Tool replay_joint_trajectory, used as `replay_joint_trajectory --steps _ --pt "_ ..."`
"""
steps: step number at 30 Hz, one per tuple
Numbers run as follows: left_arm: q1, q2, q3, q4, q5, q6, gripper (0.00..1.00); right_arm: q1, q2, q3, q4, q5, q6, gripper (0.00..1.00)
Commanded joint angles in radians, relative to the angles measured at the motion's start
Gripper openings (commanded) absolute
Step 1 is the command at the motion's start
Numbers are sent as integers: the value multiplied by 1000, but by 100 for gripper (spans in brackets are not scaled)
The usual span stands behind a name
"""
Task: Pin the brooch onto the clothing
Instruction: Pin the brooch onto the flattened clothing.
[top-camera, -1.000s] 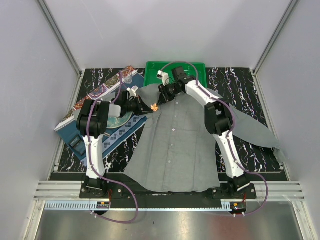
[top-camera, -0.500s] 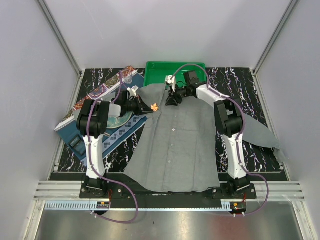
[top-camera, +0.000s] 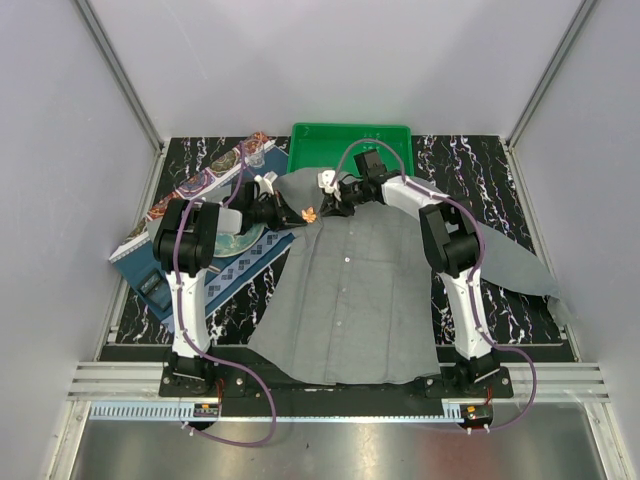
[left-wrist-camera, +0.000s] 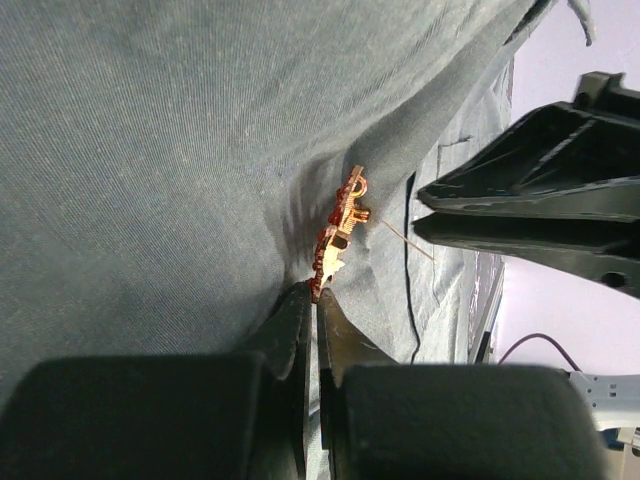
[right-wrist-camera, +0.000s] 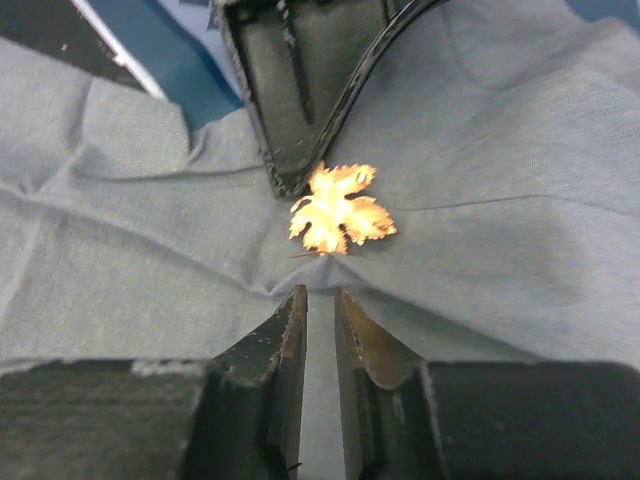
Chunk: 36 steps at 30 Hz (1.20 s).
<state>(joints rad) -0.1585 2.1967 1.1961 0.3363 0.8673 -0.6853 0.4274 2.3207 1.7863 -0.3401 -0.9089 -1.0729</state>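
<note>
The grey shirt (top-camera: 350, 290) lies spread flat on the table, collar towards the back. The small red-orange brooch (top-camera: 310, 213) sits near the shirt's left shoulder. My left gripper (top-camera: 296, 212) comes in from the left and is shut on the brooch's edge (left-wrist-camera: 340, 225), tips (left-wrist-camera: 315, 292) pressed into the cloth. My right gripper (top-camera: 330, 206) comes in from the right, just beside the brooch. In the right wrist view its jaws (right-wrist-camera: 320, 292) stand slightly open and empty over the shirt right below the brooch (right-wrist-camera: 340, 210). The left fingers (right-wrist-camera: 300, 90) show above it.
A green tray (top-camera: 350, 133) stands at the back behind the collar. A dark blue placemat (top-camera: 240, 262) with a patterned plate (top-camera: 232, 243) lies left of the shirt. A patterned box (top-camera: 200, 185) and a small glass (top-camera: 255, 155) are at the back left.
My right gripper swung right, away from the brooch, then came back left and now stands slightly open beside it. My left gripper and the brooch have stayed put.
</note>
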Motion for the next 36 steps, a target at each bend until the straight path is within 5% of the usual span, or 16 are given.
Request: replay_joint_trajectory --steps 1,8,22,36 --pt "2 -23 -41 -12 30 41 0 7 -60 -41 -49 -12 -128 24" --pt "1 -55 -113 -8 42 53 0 8 -96 -111 -31 -24 -168 22" --pt "1 -23 -13 -29 29 46 0 14 -96 -157 272 -31 22 19" --pt "1 -12 11 -46 25 50 0 25 -93 -159 199 -51 -82 16"
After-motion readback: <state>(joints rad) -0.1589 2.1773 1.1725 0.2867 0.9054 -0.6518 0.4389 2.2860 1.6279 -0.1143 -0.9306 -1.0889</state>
